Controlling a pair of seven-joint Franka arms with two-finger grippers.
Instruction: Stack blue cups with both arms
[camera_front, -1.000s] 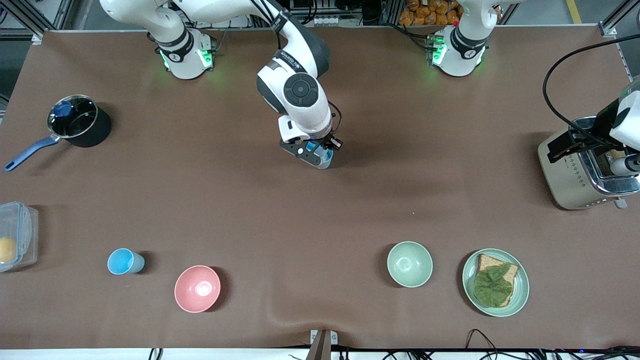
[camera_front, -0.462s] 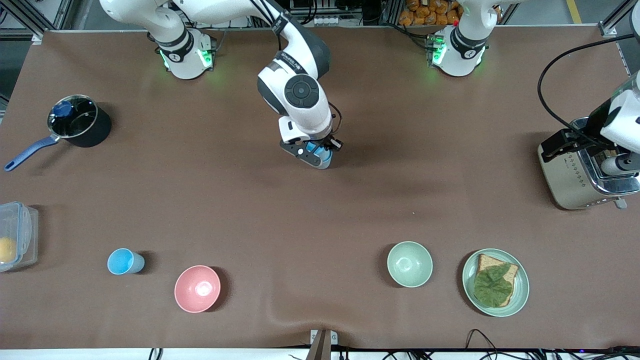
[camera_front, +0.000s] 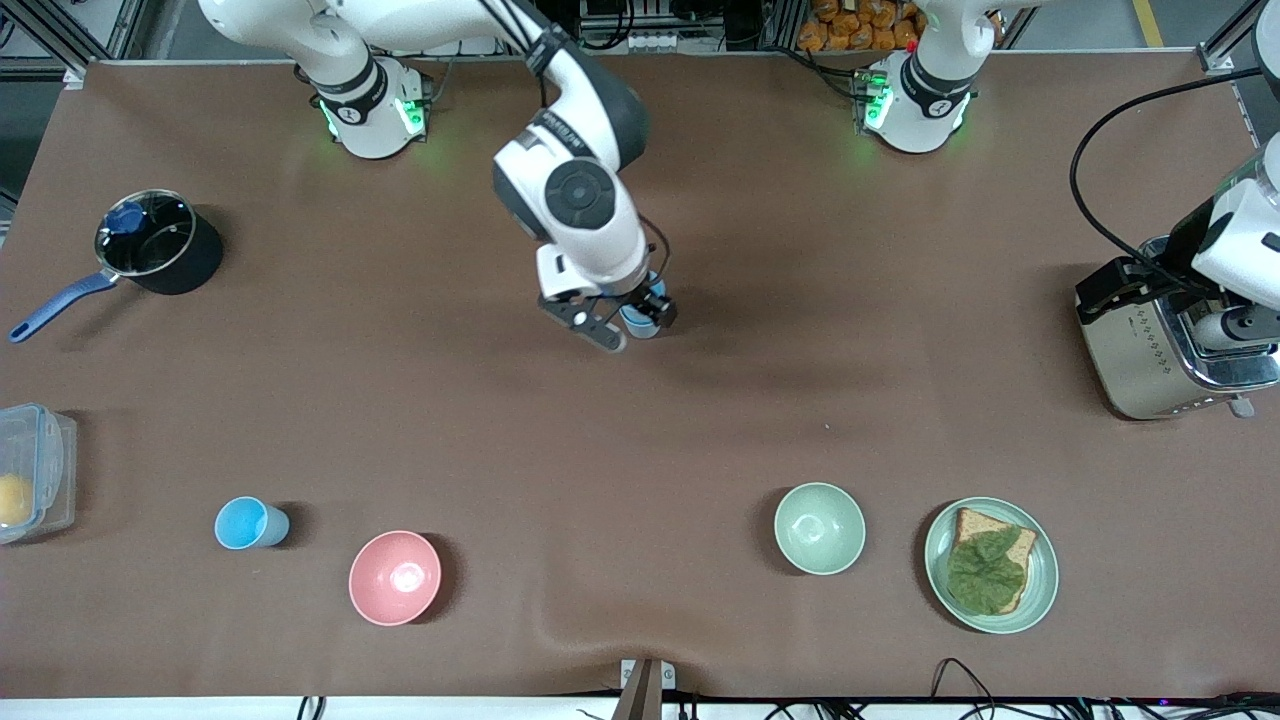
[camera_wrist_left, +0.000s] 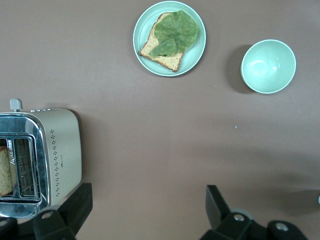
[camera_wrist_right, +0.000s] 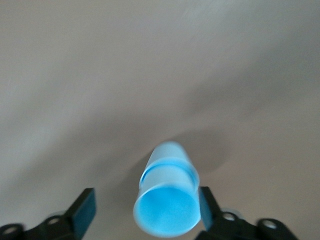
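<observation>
Two blue cups stand one inside the other at the middle of the table, mostly hidden under my right gripper (camera_front: 620, 322). In the right wrist view the cups stand mouth up between the open fingers of the right gripper (camera_wrist_right: 146, 207), close to one finger (camera_wrist_right: 207, 200) and apart from the other. A second rim line shows just below the upper cup's mouth. Another blue cup (camera_front: 250, 523) stands toward the right arm's end, nearer the front camera. My left gripper (camera_front: 1140, 290) hangs open and empty over the toaster; it also shows in the left wrist view (camera_wrist_left: 145, 210).
A pink bowl (camera_front: 395, 577) stands beside the lone cup. A pale green bowl (camera_front: 819, 528) and a plate (camera_front: 1040, 590) with bread and lettuce stand toward the left arm's end. There are also a toaster (camera_front: 1150, 360), a black pot (camera_front: 160, 245) and a clear box (camera_front: 35, 470).
My right gripper has shifted a little toward the right arm's end while the cups stayed in place on the table. The left arm has moved slightly over the toaster.
</observation>
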